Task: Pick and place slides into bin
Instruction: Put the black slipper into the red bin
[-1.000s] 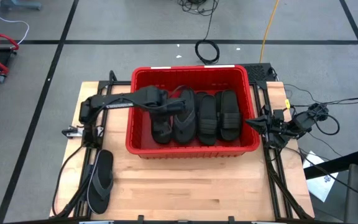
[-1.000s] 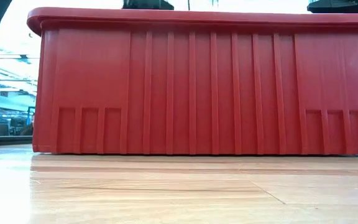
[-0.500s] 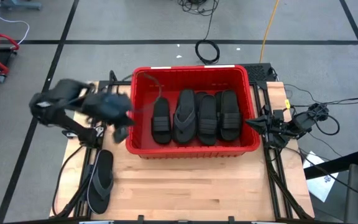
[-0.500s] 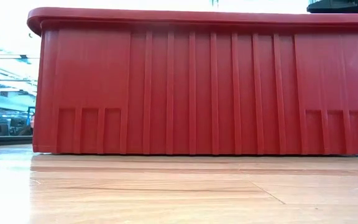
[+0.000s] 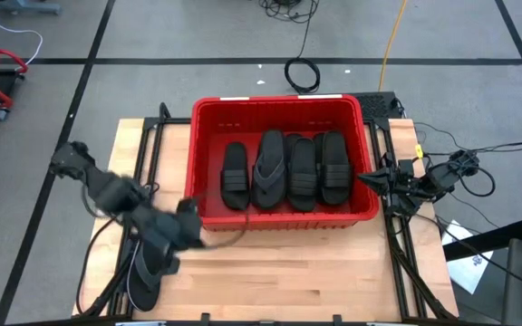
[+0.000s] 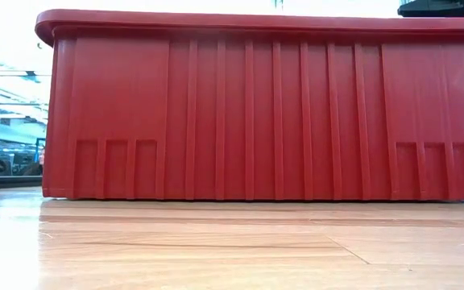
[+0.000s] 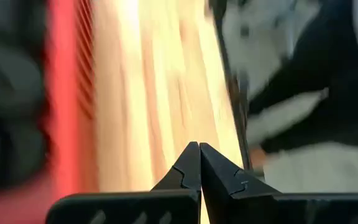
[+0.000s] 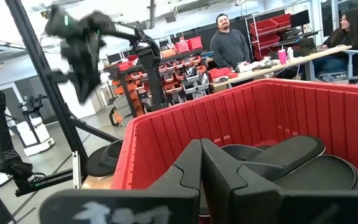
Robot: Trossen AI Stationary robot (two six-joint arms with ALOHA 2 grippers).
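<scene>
In the high view, four sandals (image 5: 284, 170) are lying side by side inside the red bin (image 5: 208, 215), which is sitting at the upper middle of the wooden tabletop (image 5: 315, 272). One more thong flip-flop (image 5: 143, 276) is lying on the bare wood at the lower left of the frame, outside the bin and near the tabletop's lower-left corner.

The left pincer (image 5: 181, 232) is hanging well above the table at centre-left of that view, just off the bin's lower-left corner, blurred by its own motion. Its fingers are pressed together with nothing between them, as the left wrist view shows, where the left pincer (image 7: 199, 163) is pointing over wood with the bin's red wall at the left edge of that frame.

The relation that matters: the loose flip-flop is lying just down and to the left of the left pincer, close by, with its long axis running nearly up-and-down the frame, tilted slightly. The left arm is by far the nearer one. The fingers would probably need to part before closing across the sandal's narrow width.

The right pincer (image 5: 374, 178) is waiting at the bin's right rim, also shut and empty, with the sandals (image 8: 291, 158) in front of it in its wrist view.
</scene>
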